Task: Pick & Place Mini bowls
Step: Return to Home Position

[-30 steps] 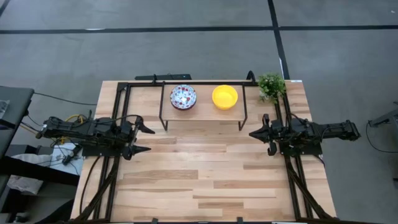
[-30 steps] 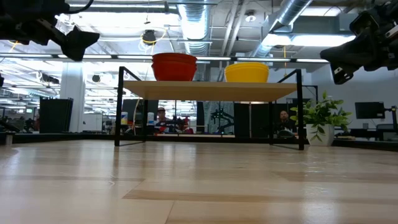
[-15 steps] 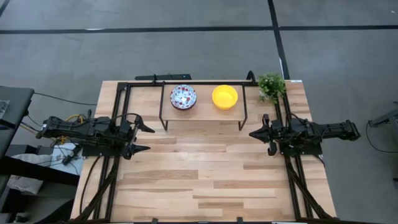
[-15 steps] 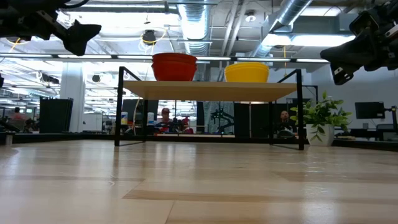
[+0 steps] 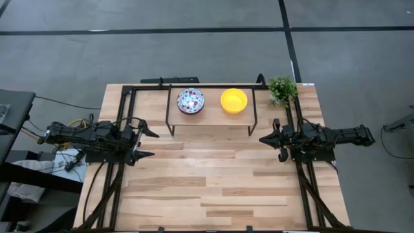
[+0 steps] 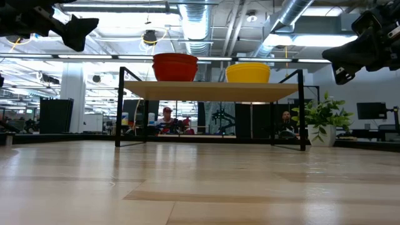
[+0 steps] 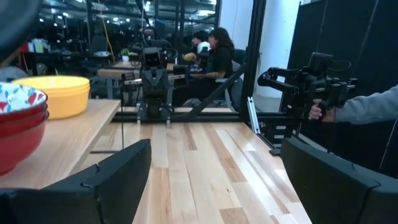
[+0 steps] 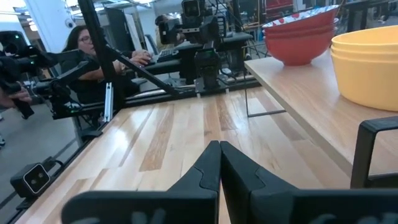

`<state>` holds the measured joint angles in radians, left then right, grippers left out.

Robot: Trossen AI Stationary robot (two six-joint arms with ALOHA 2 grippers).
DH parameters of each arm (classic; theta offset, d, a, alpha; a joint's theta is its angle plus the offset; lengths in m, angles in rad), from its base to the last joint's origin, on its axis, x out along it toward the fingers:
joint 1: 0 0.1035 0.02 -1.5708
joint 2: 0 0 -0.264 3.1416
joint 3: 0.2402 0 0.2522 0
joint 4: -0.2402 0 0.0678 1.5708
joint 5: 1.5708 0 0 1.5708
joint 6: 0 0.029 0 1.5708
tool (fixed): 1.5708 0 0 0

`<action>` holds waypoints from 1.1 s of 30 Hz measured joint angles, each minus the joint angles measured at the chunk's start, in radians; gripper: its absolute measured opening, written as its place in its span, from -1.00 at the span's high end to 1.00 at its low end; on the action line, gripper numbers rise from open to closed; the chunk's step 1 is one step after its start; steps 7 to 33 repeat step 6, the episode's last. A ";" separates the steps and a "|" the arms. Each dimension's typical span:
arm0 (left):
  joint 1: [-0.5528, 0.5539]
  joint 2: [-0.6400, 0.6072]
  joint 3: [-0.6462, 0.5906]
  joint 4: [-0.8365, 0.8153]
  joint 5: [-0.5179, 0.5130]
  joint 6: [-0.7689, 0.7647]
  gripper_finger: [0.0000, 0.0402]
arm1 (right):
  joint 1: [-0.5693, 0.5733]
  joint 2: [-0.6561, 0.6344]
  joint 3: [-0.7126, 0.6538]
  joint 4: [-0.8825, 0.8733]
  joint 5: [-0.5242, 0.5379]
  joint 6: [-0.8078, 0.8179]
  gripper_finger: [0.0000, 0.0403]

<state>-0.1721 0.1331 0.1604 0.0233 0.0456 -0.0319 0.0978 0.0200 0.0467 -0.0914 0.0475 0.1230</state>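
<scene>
High view, stock as it stands.

Item: floral mini bowls (image 5: 191,100). They are nested in one stack on the left half of the shelf (image 5: 211,111). The low view shows their red outsides. I cannot count the stack from above.

Item: yellow mini bowls (image 5: 234,101). They are nested in one stack on the shelf's right half, near the floral stack but not touching it. I judge they are sorted by colour and nested to save shelf room.

Item: tabletop (image 5: 213,181). I can find no bowl on it, so I judge the placing is done.

Item: my left tool (image 5: 154,144). It sits at the tabletop's left edge, raised above the wood and pointing inward. The fingers are spread wide and released, grasping nothing.

Item: my right tool (image 5: 264,138). It sits at the right edge, near the potted plant (image 5: 283,89), also raised. The fingers are clenched together on nothing.

Note: both tools sit clear of the shelf's front and well apart from each other. I judge they are parked there so that neither can knock a stack, which fits a return to rest. Any remaining movement should keep away from the shelf posts.
</scene>
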 joint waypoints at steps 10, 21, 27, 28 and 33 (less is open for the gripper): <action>0.000 -0.007 0.000 -0.001 0.000 0.003 -0.77 | 0.000 0.000 0.000 0.000 0.000 0.000 1.00; 0.000 -0.007 0.000 -0.001 0.000 0.003 -0.77 | 0.000 0.000 0.000 0.000 0.000 0.000 1.00; 0.000 -0.007 0.000 -0.001 0.000 0.003 -0.77 | 0.000 0.000 0.000 0.000 0.000 0.000 1.00; 0.000 -0.007 0.000 -0.001 0.000 0.003 -0.77 | 0.000 0.000 0.000 0.000 0.000 0.000 1.00; 0.000 -0.007 0.000 -0.001 0.000 0.003 -0.77 | 0.000 0.000 0.000 0.000 0.000 0.000 1.00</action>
